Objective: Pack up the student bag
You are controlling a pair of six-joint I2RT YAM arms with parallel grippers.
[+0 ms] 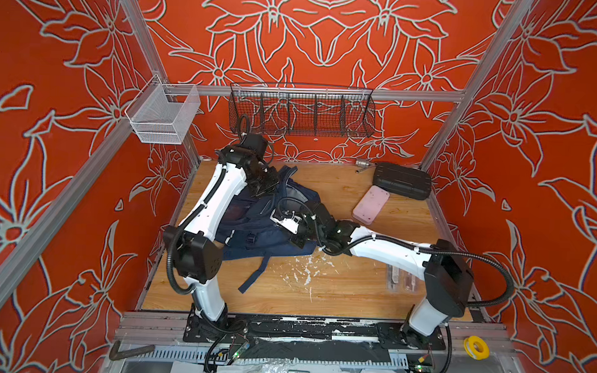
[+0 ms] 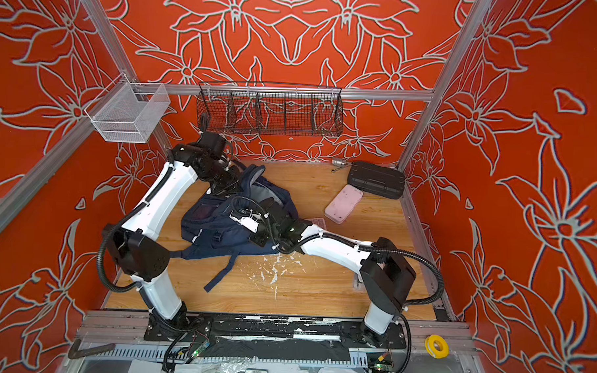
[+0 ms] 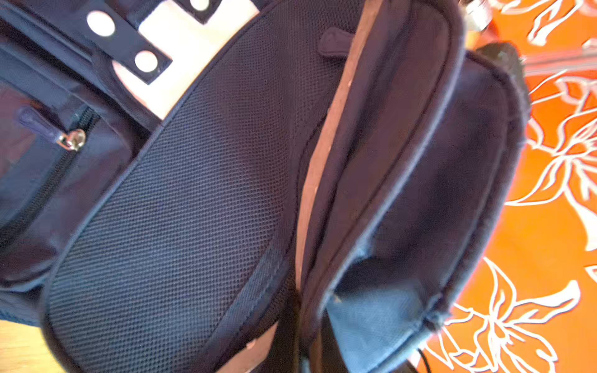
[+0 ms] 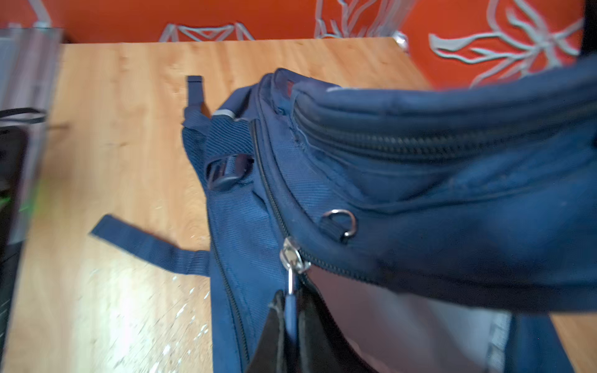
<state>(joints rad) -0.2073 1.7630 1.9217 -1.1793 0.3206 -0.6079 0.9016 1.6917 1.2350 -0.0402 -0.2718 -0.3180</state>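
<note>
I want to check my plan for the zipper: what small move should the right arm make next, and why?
Probably the right gripper, fingers shut on the zipper pull, should draw it along the closed teeth: the student bag gapes only partly, and the pink case lies outside.

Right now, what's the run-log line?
left claw: shut on student bag top | right claw: shut on zipper pull | pink case: on table
</note>
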